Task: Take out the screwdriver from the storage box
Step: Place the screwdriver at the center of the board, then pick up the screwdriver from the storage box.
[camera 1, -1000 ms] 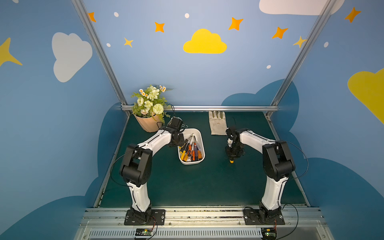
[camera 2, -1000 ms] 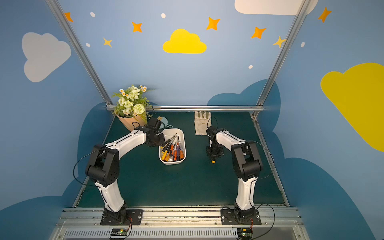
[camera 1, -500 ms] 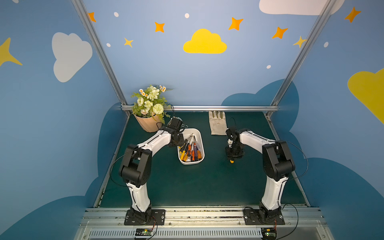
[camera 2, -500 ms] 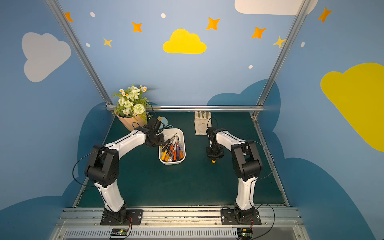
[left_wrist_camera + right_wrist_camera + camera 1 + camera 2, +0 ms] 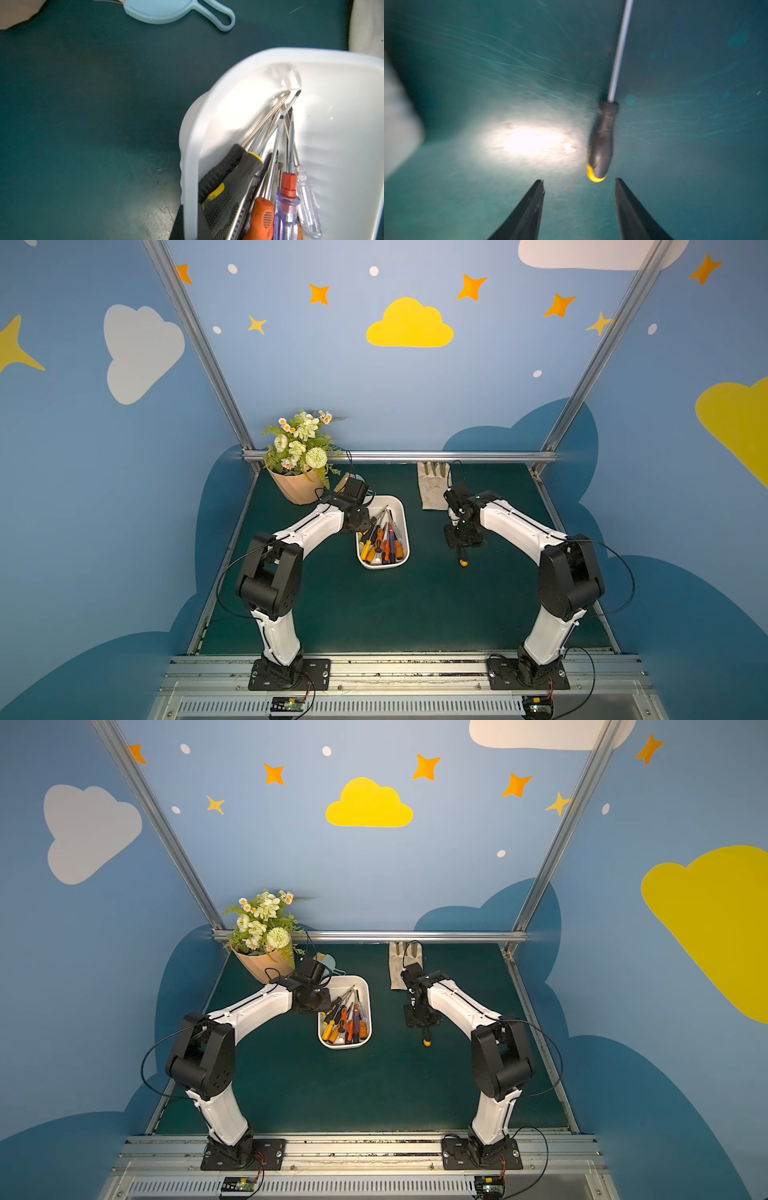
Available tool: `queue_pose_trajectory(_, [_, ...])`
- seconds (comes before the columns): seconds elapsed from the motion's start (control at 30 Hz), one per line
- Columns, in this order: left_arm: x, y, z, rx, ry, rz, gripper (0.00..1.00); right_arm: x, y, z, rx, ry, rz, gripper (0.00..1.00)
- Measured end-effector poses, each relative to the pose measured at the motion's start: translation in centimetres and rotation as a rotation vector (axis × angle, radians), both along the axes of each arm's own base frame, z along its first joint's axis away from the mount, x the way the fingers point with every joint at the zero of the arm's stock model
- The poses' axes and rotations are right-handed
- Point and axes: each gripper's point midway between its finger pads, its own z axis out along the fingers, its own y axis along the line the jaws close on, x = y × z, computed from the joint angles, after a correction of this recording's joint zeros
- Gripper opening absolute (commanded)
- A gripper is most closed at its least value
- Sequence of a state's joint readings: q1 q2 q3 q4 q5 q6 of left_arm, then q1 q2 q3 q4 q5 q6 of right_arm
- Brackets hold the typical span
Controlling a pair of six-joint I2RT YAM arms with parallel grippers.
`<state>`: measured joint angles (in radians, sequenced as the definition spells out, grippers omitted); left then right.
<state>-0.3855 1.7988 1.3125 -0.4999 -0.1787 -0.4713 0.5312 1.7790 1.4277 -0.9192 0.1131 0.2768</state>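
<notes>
black-handled, steel-shafted screwdriver (image 5: pixel 602 143) lies before the parted, empty right pincer (image 5: pixel 579 180); left pincer (image 5: pixel 360 527) clamps the smooth white storage box (image 5: pixel 342 108)

I see the storage box (image 5: pixel 382 565) on the counter (image 5: pixel 374 605), left of centre, with a heap of screwdrivers (image 5: pixel 384 541) inside it. To its right, apart from it, one screwdriver (image 5: pixel 461 558) lies on the counter. Behind that lies a glove (image 5: pixel 430 493). A flower pot (image 5: pixel 293 489) stands in the back left corner.
</notes>
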Motion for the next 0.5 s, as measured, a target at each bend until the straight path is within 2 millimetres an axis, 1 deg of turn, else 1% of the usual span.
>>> queue_pose_trajectory(0.1, [-0.1, 0.0, 0.5, -0.001, -0.027, 0.0, 0.02, -0.2, 2.9, 3.2, 0.064, -0.075, 0.066, 0.57])
queue_pose_trajectory(0.2, [-0.1, 0.0, 0.5, 0.002, -0.044, 0.002, 0.02, -0.8, 5.7, 5.2, 0.124, -0.112, 0.128, 0.57])
queue_pose_trajectory(0.3, [-0.2, 0.1, 0.4, -0.002, -0.053, 0.003, 0.02, -1.6, 8.0, 6.1, 0.169, -0.124, 0.177, 0.57])
queue_pose_trajectory(0.4, [-0.2, 0.1, 0.3, -0.006, -0.059, 0.002, 0.02, -2.3, 9.6, 6.5, 0.208, -0.122, 0.211, 0.57])
queue_pose_trajectory(0.5, [-0.1, 0.0, 0.3, -0.009, -0.063, 0.002, 0.02, -2.5, 11.3, 6.9, 0.251, -0.12, 0.235, 0.54])
